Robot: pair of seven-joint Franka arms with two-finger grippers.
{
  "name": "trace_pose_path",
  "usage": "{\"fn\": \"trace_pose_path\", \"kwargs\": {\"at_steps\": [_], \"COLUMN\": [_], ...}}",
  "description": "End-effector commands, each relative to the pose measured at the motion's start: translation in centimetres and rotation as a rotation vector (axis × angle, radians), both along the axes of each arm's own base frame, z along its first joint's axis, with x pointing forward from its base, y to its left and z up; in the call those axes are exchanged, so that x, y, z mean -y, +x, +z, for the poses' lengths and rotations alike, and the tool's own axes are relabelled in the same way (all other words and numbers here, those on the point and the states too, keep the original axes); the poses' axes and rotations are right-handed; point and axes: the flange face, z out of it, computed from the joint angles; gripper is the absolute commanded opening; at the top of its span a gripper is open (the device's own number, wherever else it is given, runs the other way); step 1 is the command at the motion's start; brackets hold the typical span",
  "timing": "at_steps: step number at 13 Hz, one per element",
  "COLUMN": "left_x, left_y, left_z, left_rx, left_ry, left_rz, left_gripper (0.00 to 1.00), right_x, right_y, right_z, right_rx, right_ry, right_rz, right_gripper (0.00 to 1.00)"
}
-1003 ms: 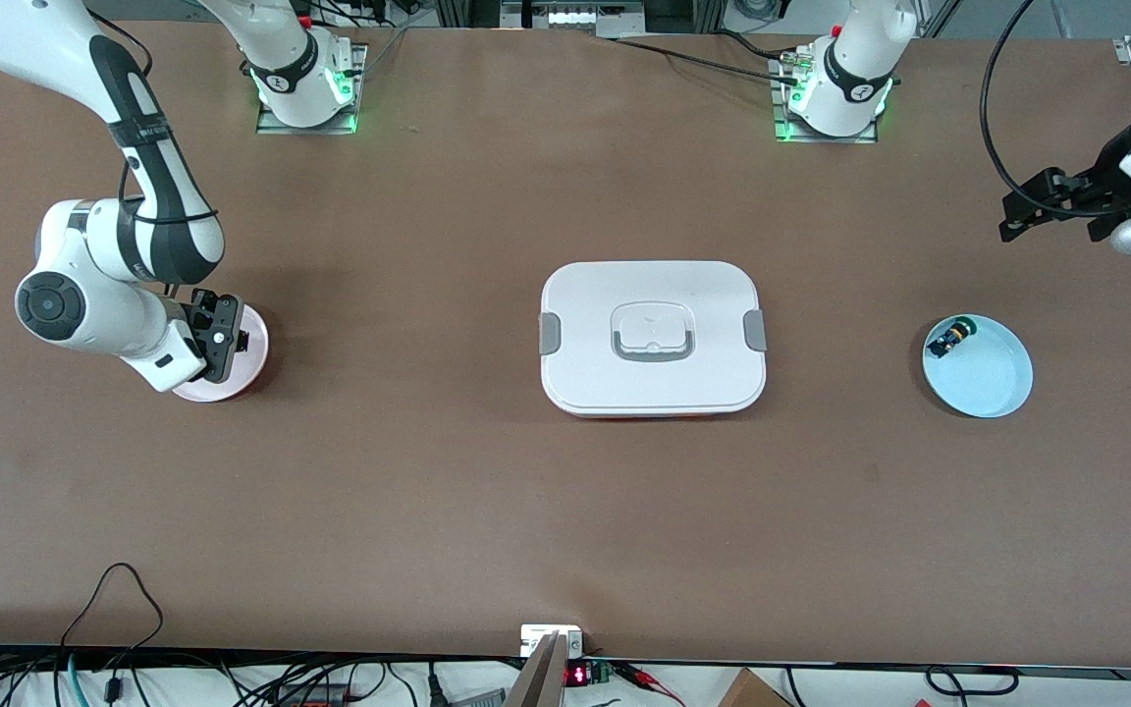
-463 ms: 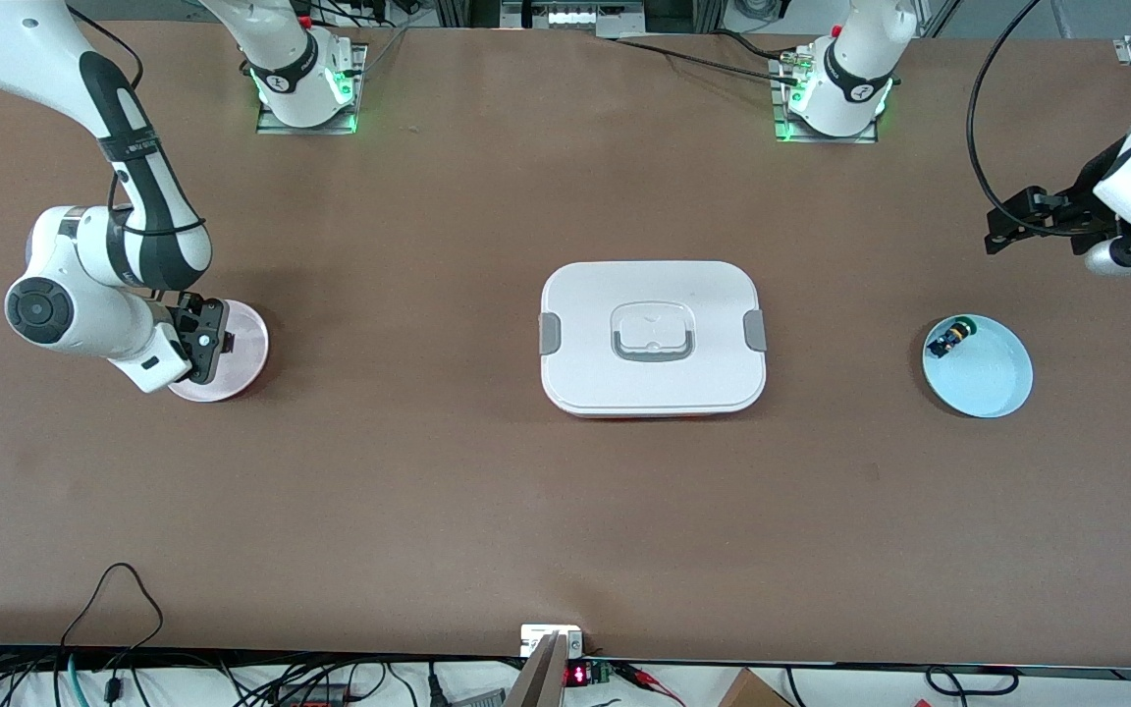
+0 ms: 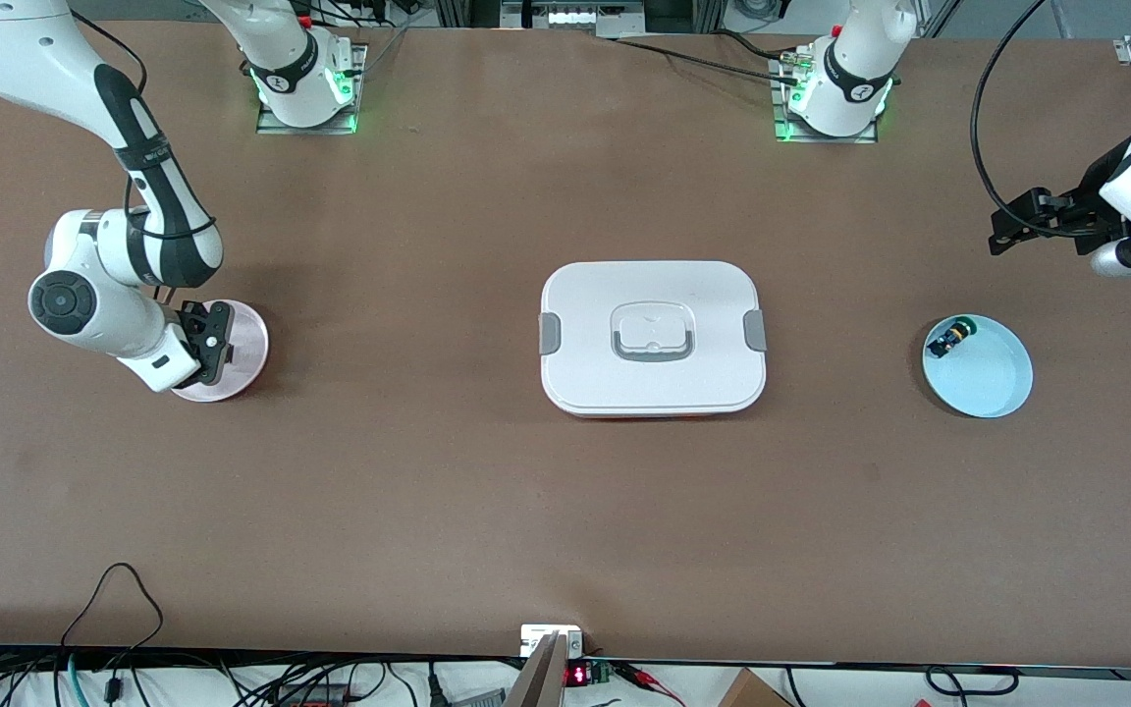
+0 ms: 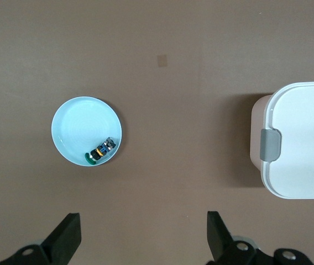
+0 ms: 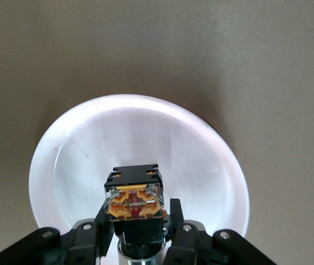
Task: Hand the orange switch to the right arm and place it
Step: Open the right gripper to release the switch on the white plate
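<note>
The right gripper [image 5: 137, 234], over the pink dish [image 5: 79, 149], pinches the orange switch [image 5: 135, 200], its round face hidden. The left gripper [image 4: 143, 234] waits spread wide and empty above the brown table [image 3: 428, 491]. Cables [image 3: 114, 628] trail along its edge.

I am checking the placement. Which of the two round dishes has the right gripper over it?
The pink dish near the right arm's end, under the right gripper holding the orange switch. The blue dish holds a green-faced switch.

The black boxy rear of the orange switch [image 5: 134, 196] hides its round face. The right gripper [image 3: 208, 342] covers part of the pale pink round dish [image 3: 243, 346]. The white rectangular lidded box [image 4: 298, 141] is cut by the left wrist view's edge.
</note>
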Motion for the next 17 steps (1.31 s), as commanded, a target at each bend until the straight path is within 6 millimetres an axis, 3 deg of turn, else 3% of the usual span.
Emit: {"fn": "trace_pose_path", "kwargs": {"at_steps": [1, 5, 6, 7, 10, 14, 17], "left_x": [-0.2, -0.2, -0.2, -0.2, -0.2, -0.2, -0.3], "left_y": [0.2, 0.2, 0.2, 0.2, 0.2, 0.2, 0.2], "left_z": [0.4, 0.4, 0.4, 0.4, 0.4, 0.4, 0.4], "left_rx": [0.01, 0.009, 0.009, 0.007, 0.007, 0.006, 0.004], "left_ry": [0.016, 0.016, 0.016, 0.016, 0.016, 0.015, 0.015], "left_rz": [-0.017, -0.017, -0.017, -0.017, -0.017, -0.014, -0.006], "left_gripper": [1.0, 1.0, 1.0, 1.0, 1.0, 1.0, 1.0], "right_x": [0.6, 0.8, 0.9, 1.0, 0.7, -2.7, -5.3], "right_y": [-1.3, -1.6, -1.6, -1.5, -0.7, 1.3, 1.2], "right_z": [-0.9, -1.1, -1.1, -0.5, 1.9, 7.8, 11.8], "right_rx": [0.009, 0.004, 0.003, 0.012, 0.057, 0.121, 0.087], "right_ry": [0.004, 0.004, 0.004, 0.003, 0.006, 0.054, 0.08], "right_rz": [0.019, 0.014, 0.005, 0.002, -0.018, -0.067, -0.316], "right_gripper": [0.03, 0.04, 0.28, 0.99, 1.0, 1.0, 1.0]}}
